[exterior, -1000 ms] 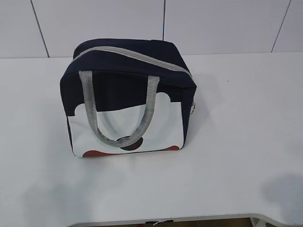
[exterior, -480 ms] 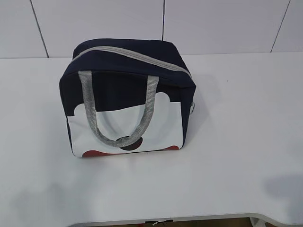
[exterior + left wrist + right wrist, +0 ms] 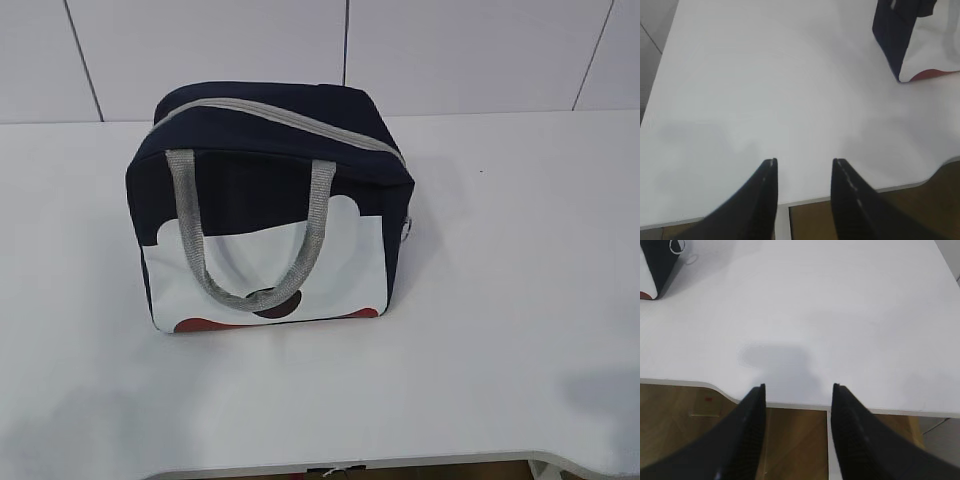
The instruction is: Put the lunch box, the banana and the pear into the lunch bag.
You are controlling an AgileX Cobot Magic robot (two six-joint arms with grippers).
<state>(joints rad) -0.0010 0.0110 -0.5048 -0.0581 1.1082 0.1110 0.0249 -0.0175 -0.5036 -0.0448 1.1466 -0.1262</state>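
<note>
The navy lunch bag (image 3: 265,205) stands upright on the white table (image 3: 500,300), its grey zipper (image 3: 290,118) drawn shut across the top and a grey handle (image 3: 255,240) hanging down its white front. A corner of the lunch bag (image 3: 900,35) shows at the top right of the left wrist view, and another corner of the lunch bag (image 3: 657,265) at the top left of the right wrist view. The left gripper (image 3: 804,162) hangs open and empty over the table's near edge. The right gripper (image 3: 799,387) is open and empty there too. The lunch box, banana and pear are out of view.
The table's front edge (image 3: 400,462) runs along the bottom of the exterior view, with a curved cut-out at the right (image 3: 715,386). A tiled wall (image 3: 450,50) stands behind the table. A metal ring pull (image 3: 676,246) hangs at the bag's right end.
The bag has not moved. The faint shadows near the table's front edge have shifted slightly.
</note>
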